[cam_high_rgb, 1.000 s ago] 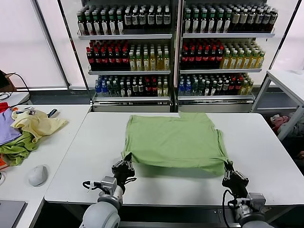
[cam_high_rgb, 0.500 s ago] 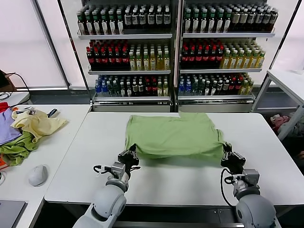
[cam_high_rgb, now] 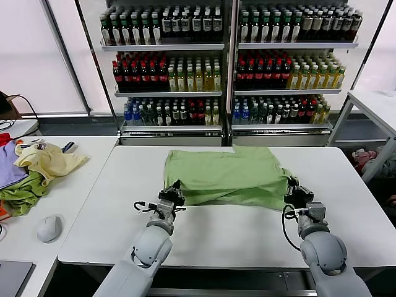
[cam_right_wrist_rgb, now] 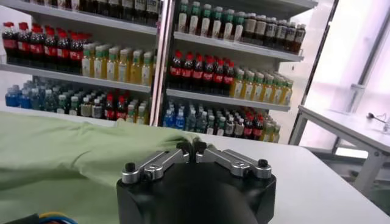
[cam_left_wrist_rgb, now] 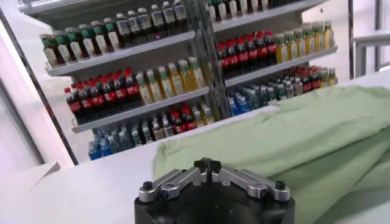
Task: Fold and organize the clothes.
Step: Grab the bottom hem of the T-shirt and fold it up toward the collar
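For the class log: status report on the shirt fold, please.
Left gripper and right gripper both shut on the shirt, at its near corners. Near edge lifted over the table. Nothing in the way.

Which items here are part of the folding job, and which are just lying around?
In the job:
- light sage-green soft cloth shirt
- left gripper, shut on its near hem
- right gripper, likewise

Lying about:
- pale yellow garment
- olive-green cloth
- grey computer mouse
- shelved drink bottles

Change noted: I've carried the shirt (cam_high_rgb: 226, 176)'s near hem away from me, folded over its middle. Left gripper (cam_high_rgb: 171, 193) and right gripper (cam_high_rgb: 294, 192), both clamped on it, advanced together.
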`<act>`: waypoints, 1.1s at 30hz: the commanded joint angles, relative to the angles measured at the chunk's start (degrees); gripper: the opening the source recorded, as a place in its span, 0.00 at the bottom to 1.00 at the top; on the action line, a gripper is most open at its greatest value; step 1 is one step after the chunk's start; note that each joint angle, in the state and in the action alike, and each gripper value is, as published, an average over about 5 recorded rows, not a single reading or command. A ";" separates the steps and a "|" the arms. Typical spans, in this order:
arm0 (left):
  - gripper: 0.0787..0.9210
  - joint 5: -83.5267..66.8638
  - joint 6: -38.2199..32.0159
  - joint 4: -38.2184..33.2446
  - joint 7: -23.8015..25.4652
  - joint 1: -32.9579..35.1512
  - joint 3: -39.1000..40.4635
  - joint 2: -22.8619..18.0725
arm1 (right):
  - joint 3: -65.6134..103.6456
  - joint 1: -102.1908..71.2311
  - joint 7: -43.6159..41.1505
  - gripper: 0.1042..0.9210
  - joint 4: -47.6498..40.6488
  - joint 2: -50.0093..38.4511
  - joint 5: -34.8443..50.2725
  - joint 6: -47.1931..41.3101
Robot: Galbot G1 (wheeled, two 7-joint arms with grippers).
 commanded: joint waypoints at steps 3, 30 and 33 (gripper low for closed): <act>0.01 6.23 1.18 6.00 -1.01 -3.84 1.53 -0.27 | -2.46 4.35 -0.03 0.03 -4.59 0.55 -1.74 0.25; 0.50 5.99 2.72 -2.82 -2.44 2.73 0.05 1.44 | 1.63 -3.80 -2.05 0.52 2.24 1.39 -4.96 2.84; 0.60 1.56 3.42 -5.50 -2.82 4.95 -1.24 1.90 | 4.17 -6.39 -1.80 0.62 4.27 1.02 -3.80 2.94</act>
